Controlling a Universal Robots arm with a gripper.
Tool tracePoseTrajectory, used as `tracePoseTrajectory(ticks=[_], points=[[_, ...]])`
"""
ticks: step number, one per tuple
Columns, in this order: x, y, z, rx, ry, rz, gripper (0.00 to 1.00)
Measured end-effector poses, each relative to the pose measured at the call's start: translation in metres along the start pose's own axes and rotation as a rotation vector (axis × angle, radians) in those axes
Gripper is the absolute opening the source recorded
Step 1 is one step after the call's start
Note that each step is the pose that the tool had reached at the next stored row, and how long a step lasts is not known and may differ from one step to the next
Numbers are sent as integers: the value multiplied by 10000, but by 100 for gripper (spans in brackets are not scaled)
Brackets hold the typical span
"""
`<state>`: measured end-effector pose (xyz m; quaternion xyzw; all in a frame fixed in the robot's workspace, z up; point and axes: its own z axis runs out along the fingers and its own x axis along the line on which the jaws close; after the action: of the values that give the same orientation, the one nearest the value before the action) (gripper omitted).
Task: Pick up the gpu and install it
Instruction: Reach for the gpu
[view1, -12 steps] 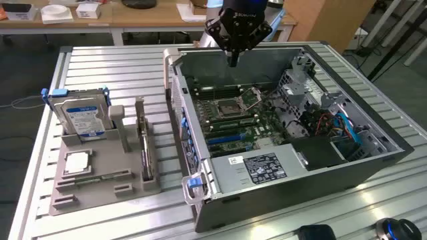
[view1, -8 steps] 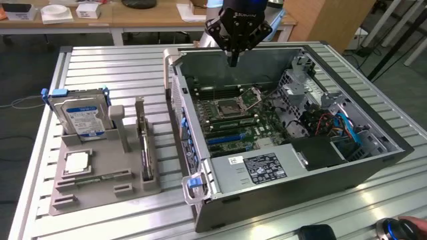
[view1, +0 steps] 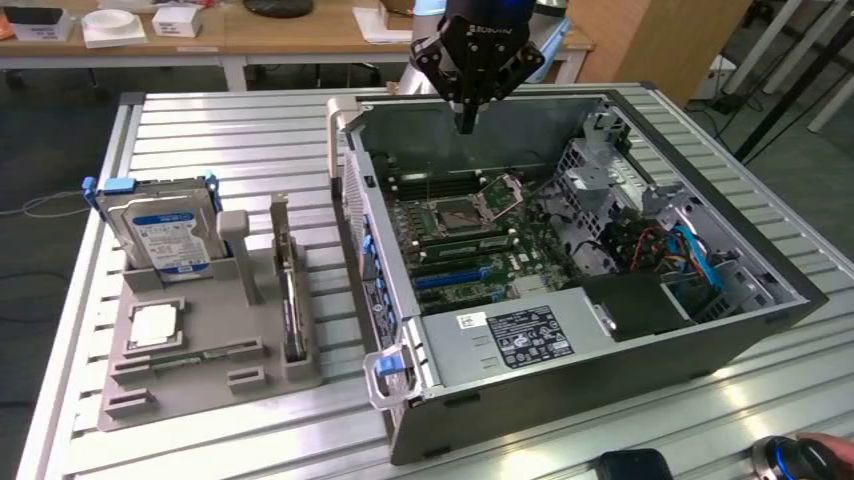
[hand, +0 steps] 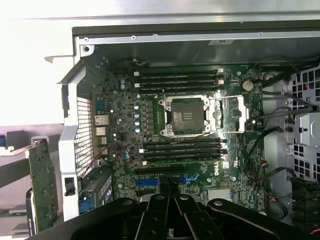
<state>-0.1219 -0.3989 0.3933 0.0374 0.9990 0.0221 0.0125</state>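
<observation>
While the gpu (view1: 290, 305) is standing on its long edge in a slot of the grey holder (view1: 200, 385) at the exterior view's lower left, it is showing only its thin black edge there, but its green board face in the wrist view. Its long axis is running from the upper part of the frame down toward the lower edge, roughly parallel to the near side wall of the computer case (view1: 667, 345) just to its right. A pale grey upright is rising at the card's upper end; whether it is part of the card cannot be told.

Further left in the same holder, a hard drive (view1: 167, 235) is standing upright, its blue-white label facing the camera with print too small to read, and a processor chip (view1: 154, 325) is lying flat below it.

Well apart from the card, the gripper (view1: 466, 125) is hanging over the far rim of the open case with its fingers pressed together and pinching nothing; in the wrist view the gripper (hand: 168, 187) is looking down on the motherboard (hand: 125, 100).

Inside the case, the power supply (view1: 534, 335) is carrying a black label and a white sticker, neither legible.
</observation>
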Motion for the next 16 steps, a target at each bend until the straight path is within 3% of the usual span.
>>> tracePoseTrajectory(ticks=[9,16], points=[[136,-35,-5,0,0,0,10],[267,-115,-12,-1,1,-39,10]])
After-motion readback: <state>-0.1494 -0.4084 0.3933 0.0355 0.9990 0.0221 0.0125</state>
